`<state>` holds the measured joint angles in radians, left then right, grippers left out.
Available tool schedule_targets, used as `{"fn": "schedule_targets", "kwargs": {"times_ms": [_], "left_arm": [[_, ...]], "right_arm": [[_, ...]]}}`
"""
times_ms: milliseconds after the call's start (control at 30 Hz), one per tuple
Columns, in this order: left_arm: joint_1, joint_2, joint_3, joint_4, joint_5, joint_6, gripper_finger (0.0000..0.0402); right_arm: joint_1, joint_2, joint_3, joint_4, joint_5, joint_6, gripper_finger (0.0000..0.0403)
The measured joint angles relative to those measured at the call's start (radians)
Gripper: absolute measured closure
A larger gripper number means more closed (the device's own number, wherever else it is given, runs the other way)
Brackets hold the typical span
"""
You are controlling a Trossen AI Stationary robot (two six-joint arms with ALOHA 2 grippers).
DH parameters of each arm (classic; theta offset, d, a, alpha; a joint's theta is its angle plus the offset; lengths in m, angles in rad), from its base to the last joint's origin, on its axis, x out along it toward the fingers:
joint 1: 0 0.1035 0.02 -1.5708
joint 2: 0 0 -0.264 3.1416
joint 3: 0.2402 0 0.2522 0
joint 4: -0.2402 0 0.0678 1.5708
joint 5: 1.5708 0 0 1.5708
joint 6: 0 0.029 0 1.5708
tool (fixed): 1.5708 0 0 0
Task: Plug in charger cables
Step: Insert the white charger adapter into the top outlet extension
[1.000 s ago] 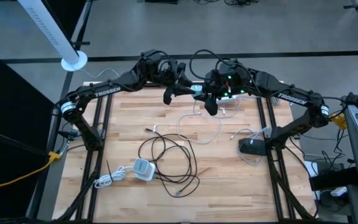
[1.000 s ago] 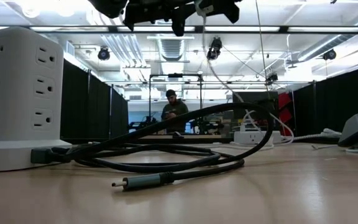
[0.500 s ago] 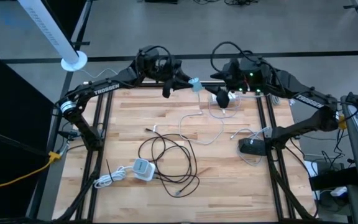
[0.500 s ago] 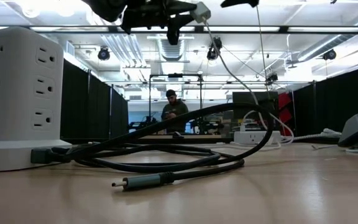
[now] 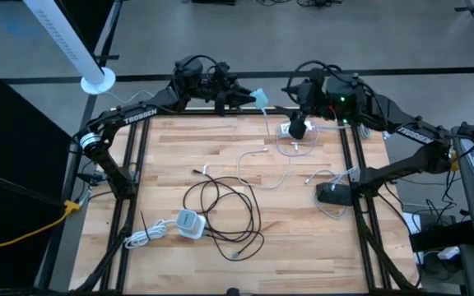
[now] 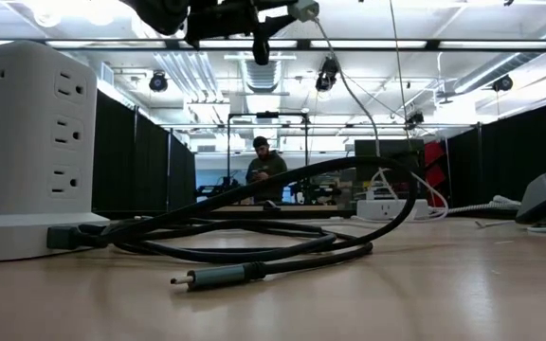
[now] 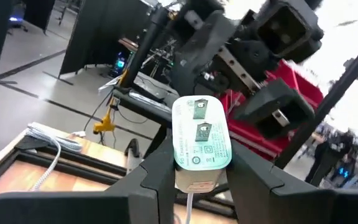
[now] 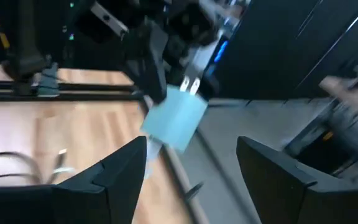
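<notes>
Left tool [image 5: 249,97] raised farther back, clamping white adapter [image 7: 200,141]; right tool [image 5: 298,129] retreated, fingers spread.

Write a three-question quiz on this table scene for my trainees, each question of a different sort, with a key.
1. True or false: the left end effector holds a white adapter with a cable hanging from it.
2. Which lies nearest the white cube on the table? A: black cable B: black box C: power strip
3. Fill in: the right end effector is ____.

Key: 1 true; 2 A; 3 open
</notes>
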<state>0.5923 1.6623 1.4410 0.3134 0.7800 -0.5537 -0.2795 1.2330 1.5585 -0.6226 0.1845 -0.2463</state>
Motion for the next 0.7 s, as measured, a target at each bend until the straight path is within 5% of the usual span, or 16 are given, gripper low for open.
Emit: {"fn": "schedule_targets", "kwargs": {"times_ms": [433,700], "left_arm": [[0.006,0.0,0.0,0.246,-0.243,-0.42,0.0298],[0.013,0.002,0.0,0.31,-0.269,-0.548,0.0298]], "right_arm": [[0.105,0.128,0.0,0.409,0.347,-0.317,0.0202],[0.105,0.171,0.0,0.576,0.358,-0.37,0.0181]]}}
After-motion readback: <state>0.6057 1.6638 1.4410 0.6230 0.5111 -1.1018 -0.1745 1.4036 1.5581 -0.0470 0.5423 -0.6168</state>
